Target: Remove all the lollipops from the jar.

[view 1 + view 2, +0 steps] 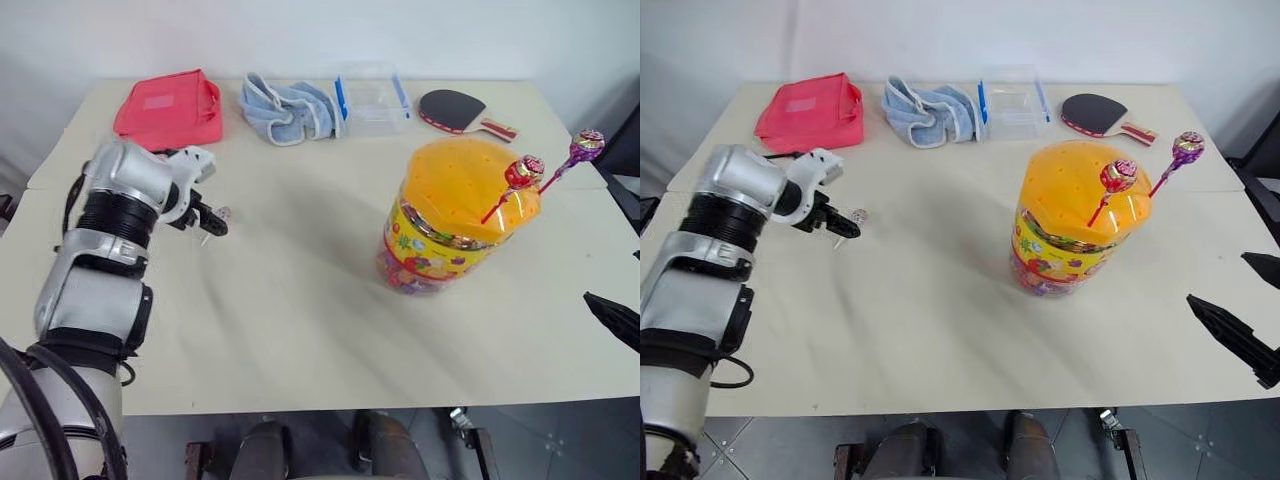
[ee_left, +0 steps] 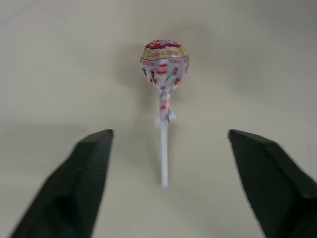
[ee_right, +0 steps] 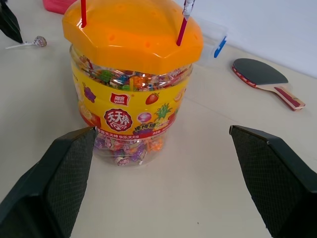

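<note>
The left gripper (image 2: 166, 163) hangs over the table (image 1: 300, 340) with its two black fingers (image 2: 81, 183) spread wide and holding nothing. A silvery-pink lollipop (image 2: 165, 62) on a white stick lies flat on the table just ahead of the tips, its stick end pointing back into the gap between them, its wrapped ball farther out — apart from both fingers, touching neither.

The right gripper (image 3: 163, 183) is also wide open and empty, aimed at the jar (image 3: 130, 116), which stands upright ahead of and between its fingers, well short of contact. The jar's orange lid (image 1: 1080, 190) is on. Two lollipops stand tilted in the lid's holes: a red one (image 1: 523, 172) on a red stick and, just beyond it toward the table's right edge, a purple one (image 1: 586, 145) on a purple stick.

Farther off, along the table's back edge, lie a red pouch (image 1: 170, 108), a blue cloth (image 1: 285, 108), a clear box (image 1: 372, 100) with blue clips and a paddle (image 1: 455, 108) — all well apart from both grippers.
</note>
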You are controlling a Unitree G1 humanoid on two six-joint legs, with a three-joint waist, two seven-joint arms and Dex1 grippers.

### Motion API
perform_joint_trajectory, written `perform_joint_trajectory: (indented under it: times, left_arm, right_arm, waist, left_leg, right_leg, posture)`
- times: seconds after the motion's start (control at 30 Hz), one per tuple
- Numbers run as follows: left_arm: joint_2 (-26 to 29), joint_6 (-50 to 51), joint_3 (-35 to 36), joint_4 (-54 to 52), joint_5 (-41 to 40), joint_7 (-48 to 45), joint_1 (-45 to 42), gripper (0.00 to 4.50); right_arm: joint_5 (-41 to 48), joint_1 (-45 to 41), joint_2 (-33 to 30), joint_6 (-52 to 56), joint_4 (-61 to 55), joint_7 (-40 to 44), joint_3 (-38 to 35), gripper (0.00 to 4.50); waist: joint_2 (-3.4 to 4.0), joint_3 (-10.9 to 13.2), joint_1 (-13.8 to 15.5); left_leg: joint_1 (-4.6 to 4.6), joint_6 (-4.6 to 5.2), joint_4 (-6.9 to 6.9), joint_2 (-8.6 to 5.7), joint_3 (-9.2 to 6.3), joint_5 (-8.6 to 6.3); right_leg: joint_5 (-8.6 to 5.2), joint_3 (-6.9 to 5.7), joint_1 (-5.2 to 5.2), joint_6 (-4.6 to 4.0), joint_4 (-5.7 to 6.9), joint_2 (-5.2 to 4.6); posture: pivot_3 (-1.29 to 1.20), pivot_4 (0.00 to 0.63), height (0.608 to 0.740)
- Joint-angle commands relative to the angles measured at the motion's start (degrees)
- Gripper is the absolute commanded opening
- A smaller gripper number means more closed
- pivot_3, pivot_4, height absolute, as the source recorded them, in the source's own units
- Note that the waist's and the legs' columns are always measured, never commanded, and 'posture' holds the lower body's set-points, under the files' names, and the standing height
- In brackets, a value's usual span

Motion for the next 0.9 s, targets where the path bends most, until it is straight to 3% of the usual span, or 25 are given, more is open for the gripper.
perform_joint_trajectory:
  times: [0.03,0.2,0.37,0.5,0.77,0.9]
  left_arm:
    - [3.47,-0.55,-0.57,-6.36,-1.92,-5.17,-4.4,4.48]
    - [1.5,-8.79,4.89,-12.87,-9.15,-9.06,-6.93,4.48]
    - [-7.39,-22.53,14.3,-18.14,-19.43,-8.69,-6.32,4.48]
    - [-17.03,-31.91,20.65,-20.57,-32.13,-16.05,-1.48,4.48]
    - [-27.5,-41.6,19.45,-19.14,-40.91,-27.14,3.9,4.48]
    - [-31.89,-44.7,16.9,-14.27,-38.89,-24.12,2.29,4.48]
  right_arm:
    - [-0.11,0.47,0.68,-0.1,-0.97,0.39,-1.88,4.5]
    - [-0.19,0.24,0.73,-0.16,-0.98,0.1,-1.68,4.5]
    - [-0.42,-0.48,0.47,-0.03,-1.0,-0.41,-0.95,4.5]
    - [-0.43,-0.56,0.52,0.24,-1.28,-0.54,-1.37,4.5]
    - [-0.09,1.61,2.34,0.64,-3.09,-0.88,-3.9,4.5]
    - [0.28,2.32,3.12,0.6,-4.06,-1.29,-4.58,4.5]
  waist:
    - [-0.01,0.0,0.16]
    - [-0.01,-0.01,0.49]
    - [-0.02,0.0,0.66]
    - [0.06,-0.05,0.51]
    - [0.05,-0.04,0.13]
    - [0.05,-0.05,0.53]
  left_leg:
    - [-0.01,0.0,0.01,0.0,-0.01,0.0]
    - [0.0,0.0,0.08,-0.01,-0.01,0.0]
    - [-0.03,0.02,0.19,-0.01,0.0,-0.01]
    - [0.01,0.02,0.18,-0.01,0.03,-0.01]
    - [0.02,0.01,0.25,0.0,0.05,-0.01]
    - [0.03,0.04,0.3,-0.01,0.0,-0.02]
  right_leg:
    - [0.0,-0.01,0.0,0.0,0.0,0.0]
    - [0.0,0.0,0.03,0.0,0.03,-0.04]
    - [0.0,0.02,0.03,0.0,0.07,-0.06]
    - [0.0,0.04,0.02,0.0,0.1,-0.05]
    - [0.01,0.08,0.02,0.0,0.16,-0.03]
    - [0.02,0.06,0.09,0.0,0.13,-0.04]
  posture:
    - [0.0,0.15,0.74]
    - [0.0,0.15,0.74]
    - [0.0,0.15,0.74]
    - [0.0,0.15,0.74]
    - [0.0,0.15,0.74]
    - [0.0,0.15,0.74]
